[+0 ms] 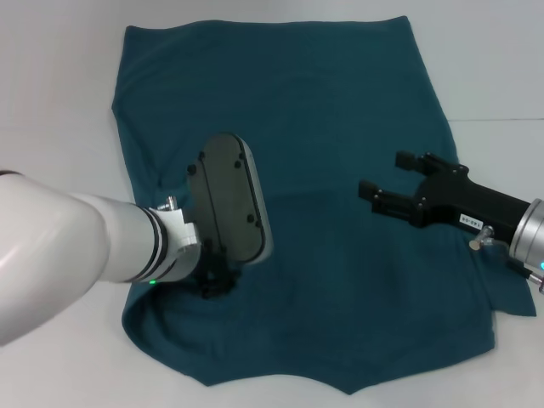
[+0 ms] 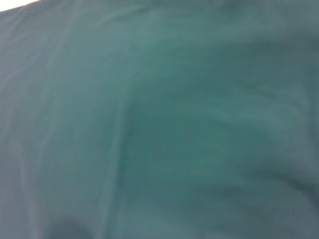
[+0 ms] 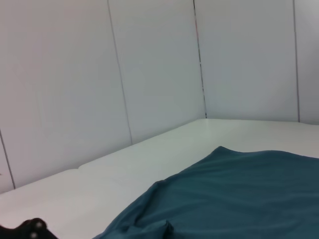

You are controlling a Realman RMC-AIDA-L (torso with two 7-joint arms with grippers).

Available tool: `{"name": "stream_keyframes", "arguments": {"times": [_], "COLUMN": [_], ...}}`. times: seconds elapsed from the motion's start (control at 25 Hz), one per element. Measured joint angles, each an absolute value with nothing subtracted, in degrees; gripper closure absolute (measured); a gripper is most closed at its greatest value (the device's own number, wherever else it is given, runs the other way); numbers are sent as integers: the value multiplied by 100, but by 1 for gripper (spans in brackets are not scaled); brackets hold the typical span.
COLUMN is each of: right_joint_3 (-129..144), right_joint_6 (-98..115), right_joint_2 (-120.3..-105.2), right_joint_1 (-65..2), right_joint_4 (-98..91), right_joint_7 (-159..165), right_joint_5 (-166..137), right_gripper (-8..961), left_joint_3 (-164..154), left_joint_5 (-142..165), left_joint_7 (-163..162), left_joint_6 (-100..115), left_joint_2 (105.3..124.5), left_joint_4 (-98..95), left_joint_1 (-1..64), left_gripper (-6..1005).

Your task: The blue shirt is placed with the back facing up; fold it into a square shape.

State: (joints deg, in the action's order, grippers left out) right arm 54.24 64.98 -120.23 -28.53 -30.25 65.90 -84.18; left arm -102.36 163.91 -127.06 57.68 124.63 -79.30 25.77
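The blue shirt (image 1: 340, 170) lies spread flat across the middle of the white table (image 1: 59, 102), reaching toward the far edge with its near hem close to the near edge; no white lettering shows, and the right sleeve still sticks out, so we judge the cloth is not yet a long panel waiting to be folded. Our left gripper (image 1: 217, 285) is pressed down into the fabric at the near left part of the shirt, hidden under its own wrist housing, so we cannot tell how its fingers stand; its wrist view shows only teal cloth filling the picture. Our right gripper (image 1: 393, 183) hovers above the right half of the shirt, fingers spread wide and holding nothing. To do this step well, we should get both grippers onto matching spots along one edge, pinching through all layers rather than only the top one. We should lift just enough to clear the table, carry the edge straight across so the hems line up, and keep both arms level so the fold stays square. The soft fabric wrinkles easily, so a slow release helps.
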Motion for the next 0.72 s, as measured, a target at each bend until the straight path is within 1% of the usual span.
{"name": "stream_keyframes", "arguments": {"times": [0.12, 0.16, 0.24, 0.36, 0.44, 0.72], "right_joint_3": [5422, 5420, 5416, 5420, 5419, 5415], "right_joint_6": [6521, 6537, 6561, 6635, 6684, 6608], "right_joint_2": [-12023, -12024, -12024, -12023, -12023, -12024], "right_joint_1": [-2808, -2789, -2763, -2721, -2695, -2653], "right_joint_4": [-3028, -3028, -3035, -3046, -3047, -3039], "right_joint_7": [6591, 6591, 6592, 6592, 6592, 6601], "right_joint_5": [-8415, -8412, -8399, -8347, -8325, -8274], "right_gripper": [6, 6, 6, 7, 7, 7], "left_joint_3": [-10288, -10252, -10135, -9696, -9324, -8495], "left_joint_5": [16393, 16392, 16392, 16393, 16392, 16380], "left_joint_7": [-12697, -12693, -12692, -12697, -12776, -13658], "left_joint_6": [5836, 5739, 5572, 5127, 4835, 4728], "left_joint_2": [12463, 12469, 12469, 12463, 12448, 12431], "left_joint_4": [-8198, -8512, -8650, -8558, -8263, -7027], "left_joint_1": [2421, 2216, 2118, 2114, 2255, 3170], "left_gripper": [636, 600, 530, 406, 323, 297]}}
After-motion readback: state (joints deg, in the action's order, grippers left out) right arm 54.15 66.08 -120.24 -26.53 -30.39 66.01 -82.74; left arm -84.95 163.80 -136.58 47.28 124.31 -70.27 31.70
